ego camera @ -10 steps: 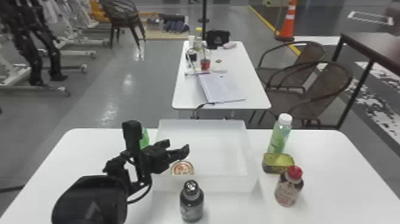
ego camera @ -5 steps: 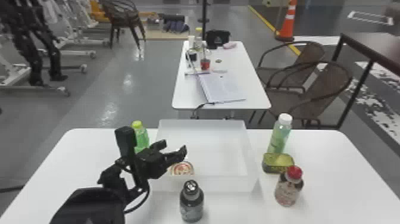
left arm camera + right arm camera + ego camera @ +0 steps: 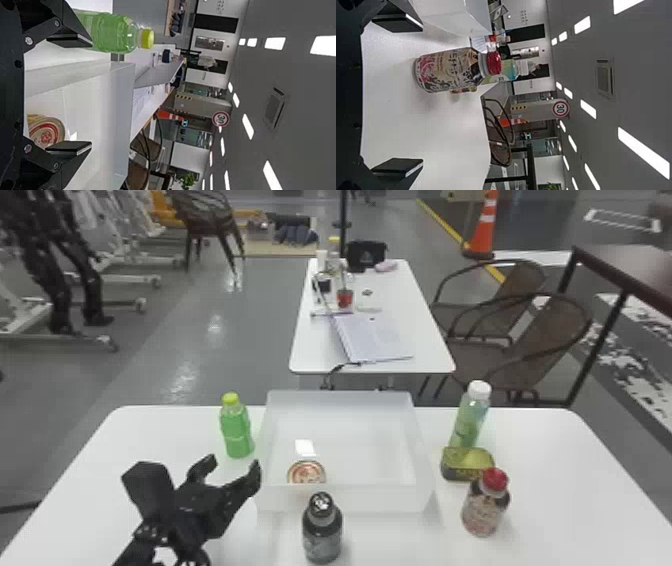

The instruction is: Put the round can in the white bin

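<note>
A white rectangular table [image 3: 90,500] spreads under and around the left gripper [image 3: 231,468], and a second white table [image 3: 425,340] lies well beyond it, carrying an open notebook [image 3: 375,340]. The translucent white plastic bin [image 3: 370,497] sits just to that gripper's right. The gripper's two flat black fingers stand wide apart with nothing between them. The right gripper [image 3: 421,95] is likewise spread wide and empty, facing the patterned bottle with a red cap [image 3: 451,70], which stands upright well to the left gripper's right. Farther right and beyond the left gripper stands a clear, green-tinted bottle with a white cap [image 3: 471,415]; nearer its far side, left of the bin, is a green bottle with a yellow-green cap [image 3: 237,432]. A dark bottle with a black cap [image 3: 322,535] stands to its right, outside the bin's near wall. A yellow-green rectangular tin [image 3: 465,466] lies right of the bin. The round can [image 3: 306,473], its lid red and cream, is inside the bin by the near wall, to the left gripper's right.
</note>
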